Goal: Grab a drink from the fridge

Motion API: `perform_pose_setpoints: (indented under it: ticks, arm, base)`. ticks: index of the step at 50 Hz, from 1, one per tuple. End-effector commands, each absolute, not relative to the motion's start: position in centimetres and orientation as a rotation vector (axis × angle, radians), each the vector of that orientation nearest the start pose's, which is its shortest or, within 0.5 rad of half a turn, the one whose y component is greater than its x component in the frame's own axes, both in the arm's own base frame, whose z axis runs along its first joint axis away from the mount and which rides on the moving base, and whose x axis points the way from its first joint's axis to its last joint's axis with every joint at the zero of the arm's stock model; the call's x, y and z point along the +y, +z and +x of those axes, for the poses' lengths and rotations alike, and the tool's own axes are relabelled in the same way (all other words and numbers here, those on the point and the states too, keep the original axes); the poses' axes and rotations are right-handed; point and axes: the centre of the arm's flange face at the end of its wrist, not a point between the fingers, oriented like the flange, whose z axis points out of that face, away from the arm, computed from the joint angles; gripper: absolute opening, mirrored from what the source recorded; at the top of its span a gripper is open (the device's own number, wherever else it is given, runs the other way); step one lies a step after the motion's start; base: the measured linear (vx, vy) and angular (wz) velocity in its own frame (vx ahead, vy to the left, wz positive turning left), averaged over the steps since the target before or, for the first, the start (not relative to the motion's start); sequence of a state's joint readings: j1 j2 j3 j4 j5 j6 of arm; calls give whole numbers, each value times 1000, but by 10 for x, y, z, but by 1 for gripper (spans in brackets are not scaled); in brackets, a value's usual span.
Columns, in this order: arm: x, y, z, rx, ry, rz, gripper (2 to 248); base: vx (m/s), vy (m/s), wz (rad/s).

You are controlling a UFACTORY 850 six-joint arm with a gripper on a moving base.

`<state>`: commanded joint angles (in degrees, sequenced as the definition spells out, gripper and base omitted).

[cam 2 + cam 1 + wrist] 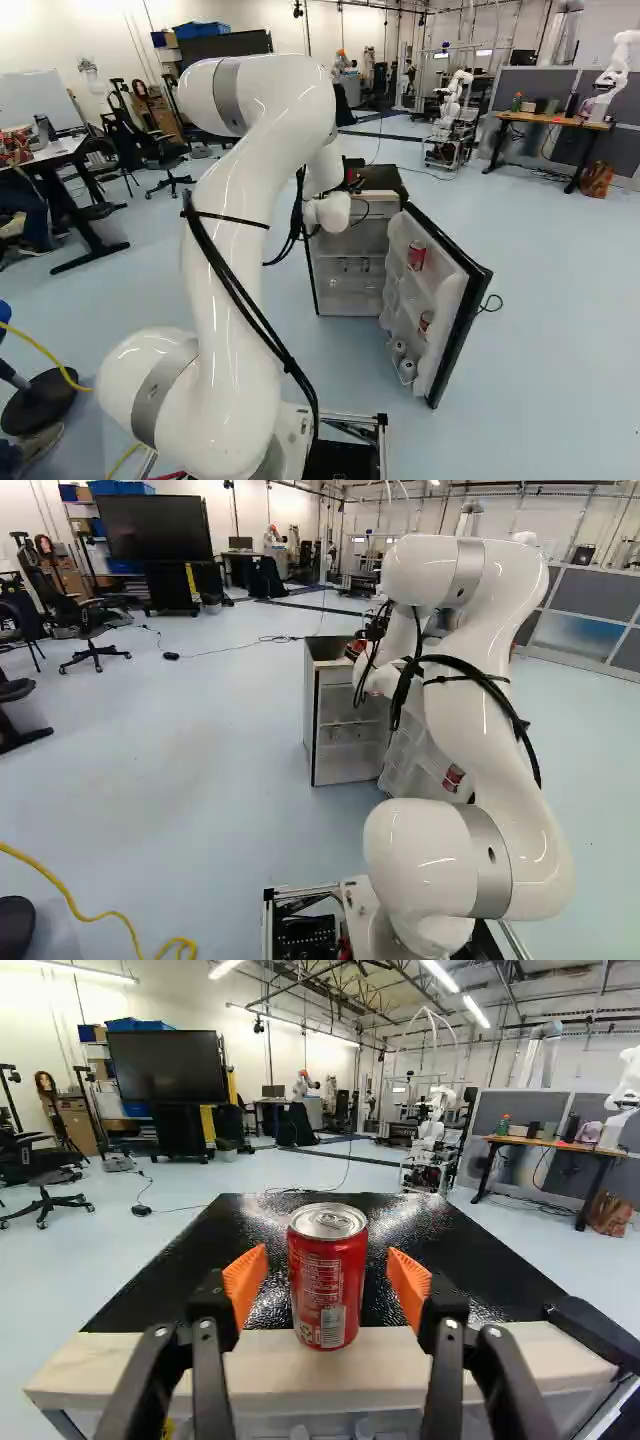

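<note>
One gripper (pixel 355 184) hung at the mini fridge (pixel 360 270), its two fingers spread, one on each side of a single red soda can (pixel 328 1278). In the wrist view a gap showed between the can and each of the two orange pads (pixel 245 1280), so nothing was pinched. That one can stood upright at the pale front edge of the fridge's black top.

The fridge's one door (pixel 455 310) was open, swung out toward the right of the right base view. Two more red cans sat on its inner side, an upper can (pixel 416 255) and a lower can (pixel 426 322), which made three red cans in all. Below those two were two white round-ended items (pixel 407 368), too small to name.

Beyond the fridge, the right base view showed two other white robot arms: one on a wheeled stand (pixel 455 95), one at a single wooden-topped table (pixel 545 119). One brown bag (pixel 597 180) lay on the floor by that table. One large black screen (pixel 155 528) stood at the back of the left base view.
</note>
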<state>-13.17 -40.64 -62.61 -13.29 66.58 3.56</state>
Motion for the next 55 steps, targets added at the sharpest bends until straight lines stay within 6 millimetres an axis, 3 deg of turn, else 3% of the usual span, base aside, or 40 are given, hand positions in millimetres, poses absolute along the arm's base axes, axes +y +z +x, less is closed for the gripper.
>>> perform_pose_setpoints:
  ticks: [4,5,9,10,30,55]
  arm:
    - [-127,319,627,-8,-2203,-2280,181]
    - [-127,319,627,-8,-2204,-2280,217]
    - [-127,323,623,-8,-2205,-2279,217]
    - [-126,325,621,-8,-2205,-2279,247]
    - [-123,354,583,2,-2213,-2280,247]
    - [-154,375,543,144,-2131,-2437,247]
  base:
    - [0,0,0]
    - [0,0,0]
    - [0,0,0]
    - [0,0,0]
    - [0,0,0]
    - [0,0,0]
